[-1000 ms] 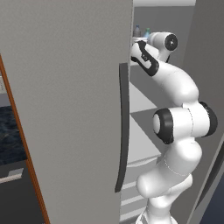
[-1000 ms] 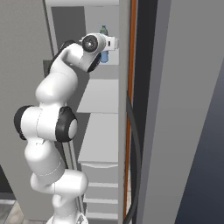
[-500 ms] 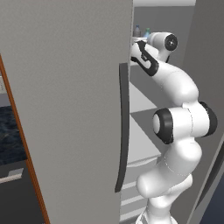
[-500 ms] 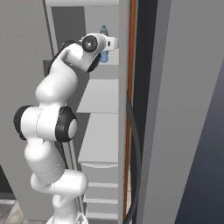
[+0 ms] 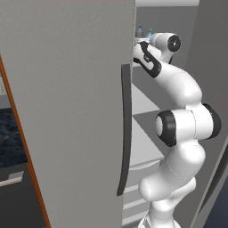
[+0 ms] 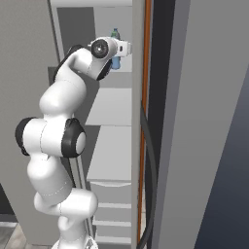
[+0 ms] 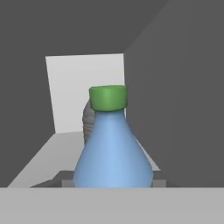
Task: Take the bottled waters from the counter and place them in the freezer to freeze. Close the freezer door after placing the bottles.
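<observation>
High on the freezer's (image 6: 116, 109) top white shelf, the claw (image 6: 127, 48) stays clamped on the pale blue plastic bottle with green cap (image 7: 112, 144), close beside the grey-clear bottle (image 7: 89, 120). Advisable: settle it upright, release, withdraw straight.

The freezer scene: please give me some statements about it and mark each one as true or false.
1. The blue bottle has a green cap. True.
2. The gripper is down at the lowest drawer. False: it is up at the top shelf.
3. A second, grey bottle stands behind the blue one. True.
4. The freezer door is shut. False: it stands open, with the arm reaching inside.
5. The blue bottle lies on its side. False: it is upright.
</observation>
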{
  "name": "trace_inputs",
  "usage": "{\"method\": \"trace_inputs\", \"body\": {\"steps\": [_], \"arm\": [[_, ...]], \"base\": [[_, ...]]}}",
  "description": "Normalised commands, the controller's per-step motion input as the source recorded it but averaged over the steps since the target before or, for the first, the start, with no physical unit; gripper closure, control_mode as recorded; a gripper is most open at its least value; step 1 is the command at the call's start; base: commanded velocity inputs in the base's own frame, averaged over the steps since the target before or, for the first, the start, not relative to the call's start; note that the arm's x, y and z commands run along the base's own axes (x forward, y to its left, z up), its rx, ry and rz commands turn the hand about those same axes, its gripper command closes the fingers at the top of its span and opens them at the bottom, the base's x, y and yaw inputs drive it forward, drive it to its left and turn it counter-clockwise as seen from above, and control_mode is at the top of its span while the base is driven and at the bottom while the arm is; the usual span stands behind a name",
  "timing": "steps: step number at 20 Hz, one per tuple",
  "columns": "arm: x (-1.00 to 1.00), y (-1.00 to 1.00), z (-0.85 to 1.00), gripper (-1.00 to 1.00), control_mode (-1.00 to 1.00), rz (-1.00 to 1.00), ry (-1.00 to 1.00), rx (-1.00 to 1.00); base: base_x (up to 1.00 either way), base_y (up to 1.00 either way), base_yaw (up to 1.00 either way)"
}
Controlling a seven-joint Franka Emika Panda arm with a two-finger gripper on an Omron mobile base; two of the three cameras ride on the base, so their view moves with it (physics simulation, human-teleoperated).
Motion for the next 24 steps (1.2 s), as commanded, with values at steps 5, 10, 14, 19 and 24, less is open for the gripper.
{"method": "trace_inputs", "body": {"steps": [5,10,14,19,24], "arm": [[0.00,0.00,0.00,-1.00,-1.00,0.00,0.00,0.00],[0.00,0.00,0.00,-1.00,-1.00,0.00,0.00,0.00],[0.00,0.00,0.00,-1.00,-1.00,0.00,0.00,0.00],[-0.01,0.00,0.00,-1.00,-1.00,0.00,0.00,0.00],[0.00,0.00,0.00,-1.00,-1.00,0.00,0.00,0.00]], "base": [[0.00,0.00,0.00],[0.00,0.00,0.00],[0.00,0.00,0.00],[0.00,0.00,0.00],[0.00,0.00,0.00]]}}
